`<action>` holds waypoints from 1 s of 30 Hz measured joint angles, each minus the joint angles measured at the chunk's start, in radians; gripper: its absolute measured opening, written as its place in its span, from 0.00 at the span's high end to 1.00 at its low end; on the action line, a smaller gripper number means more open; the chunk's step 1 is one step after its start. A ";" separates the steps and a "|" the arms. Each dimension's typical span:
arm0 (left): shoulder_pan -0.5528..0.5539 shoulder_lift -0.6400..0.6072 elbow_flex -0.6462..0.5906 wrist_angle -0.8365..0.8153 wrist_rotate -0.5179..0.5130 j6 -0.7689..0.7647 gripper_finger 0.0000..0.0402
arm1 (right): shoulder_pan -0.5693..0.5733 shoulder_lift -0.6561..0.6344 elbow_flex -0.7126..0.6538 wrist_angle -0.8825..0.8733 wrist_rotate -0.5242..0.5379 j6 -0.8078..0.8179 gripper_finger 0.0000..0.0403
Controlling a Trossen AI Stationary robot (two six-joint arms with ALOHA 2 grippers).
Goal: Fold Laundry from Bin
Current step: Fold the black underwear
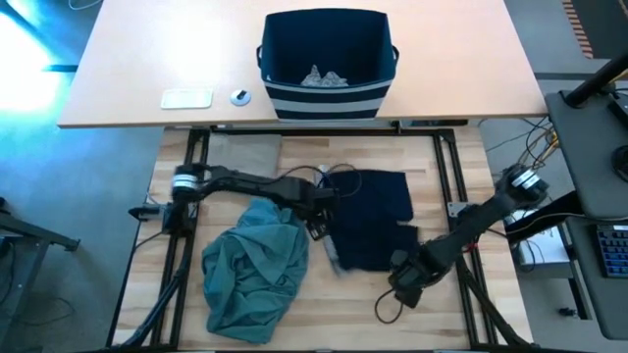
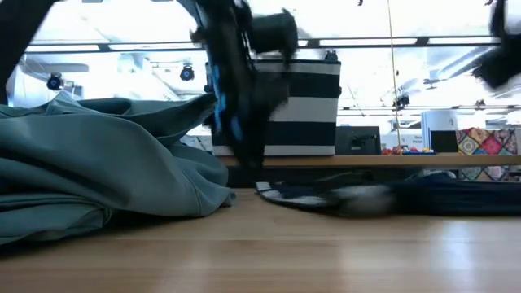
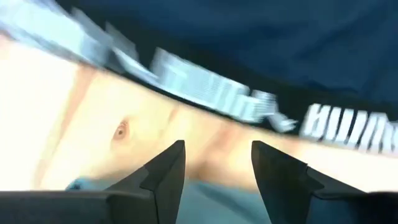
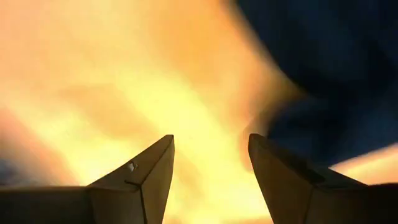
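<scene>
On the near part of the bench (image 1: 461, 147), toward the left, the teal-green garment (image 1: 253, 267) lies in a crumpled heap. In the low view it fills the left side as thick folds, and this view alone shows how high the heap stands. Just to its right the navy garment (image 1: 373, 218) lies spread flat.

The left gripper (image 1: 316, 211) is between the two garments, at the left edge of the navy one. Its wrist view shows the jaws apart with nothing between them, above bare wood, and beyond the fingertips (image 3: 169, 163) the hem of the navy garment with its white lettering (image 3: 348, 127), which the high view does not show clearly. The right gripper (image 1: 404, 279) is at the near right corner of the navy garment. Its jaws are also apart and empty, over bare wood beside the dark cloth.

Open wood remains along the near edge and at the right of the navy garment. A beige cloth (image 1: 242, 152) lies flat beyond the left arm.

Farther away, on the lighter bench, stands the bin (image 1: 327, 61) with small grey pieces (image 1: 324, 76) at its bottom. To its left are a small white flat device (image 1: 186, 97) and a small round object (image 1: 240, 96).
</scene>
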 joint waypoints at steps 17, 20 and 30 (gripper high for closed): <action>0.084 -0.069 -0.033 0.145 0.106 0.066 0.58 | -0.635 -0.347 -0.096 -0.024 0.497 -0.193 0.50; 0.035 -0.036 -0.078 0.168 0.098 0.004 0.58 | -0.817 -0.284 -0.131 0.066 0.454 -0.307 0.50; 0.121 0.129 -0.082 0.314 -0.018 0.060 0.58 | -1.174 0.088 -0.119 0.341 0.315 -0.618 0.50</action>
